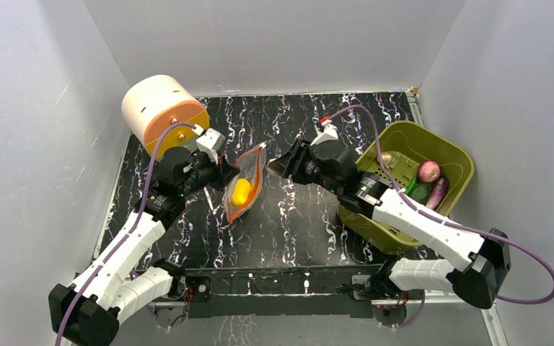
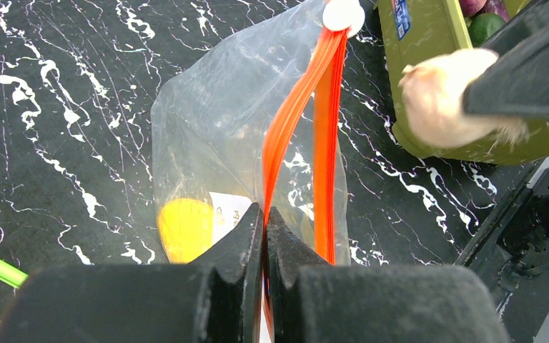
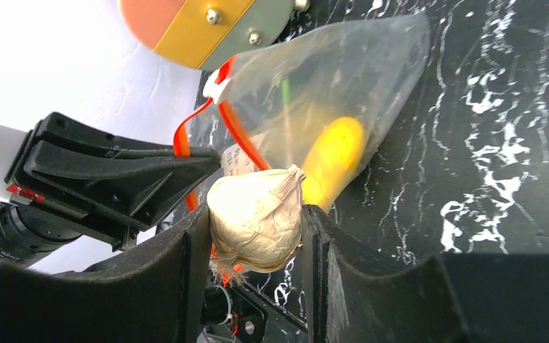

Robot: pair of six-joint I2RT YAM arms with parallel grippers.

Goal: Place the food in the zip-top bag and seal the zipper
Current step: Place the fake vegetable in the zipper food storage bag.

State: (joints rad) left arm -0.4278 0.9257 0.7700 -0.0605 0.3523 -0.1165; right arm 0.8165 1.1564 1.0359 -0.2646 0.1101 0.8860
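Note:
The clear zip-top bag (image 1: 242, 186) stands on edge mid-table with its mouth parted. A yellow food piece (image 1: 241, 192) lies inside it. My left gripper (image 2: 265, 214) is shut on one side of the orange-red zipper (image 2: 325, 128), holding that lip up; the bag (image 2: 221, 121) and the yellow piece (image 2: 184, 229) lie just beyond its fingers. My right gripper (image 3: 256, 211) is shut on a beige garlic-like lump (image 3: 254, 236), just outside the bag's mouth (image 3: 236, 132). In the top view the right gripper (image 1: 278, 167) hovers right of the bag.
An olive-green basket (image 1: 462, 155) at the right holds a pink-purple round piece (image 1: 428, 171), a dark eggplant (image 1: 438, 192) and a green piece (image 1: 420, 192). A cream and orange cylinder (image 1: 164, 112) lies at the back left. A small green stub (image 2: 7, 272) lies on the table.

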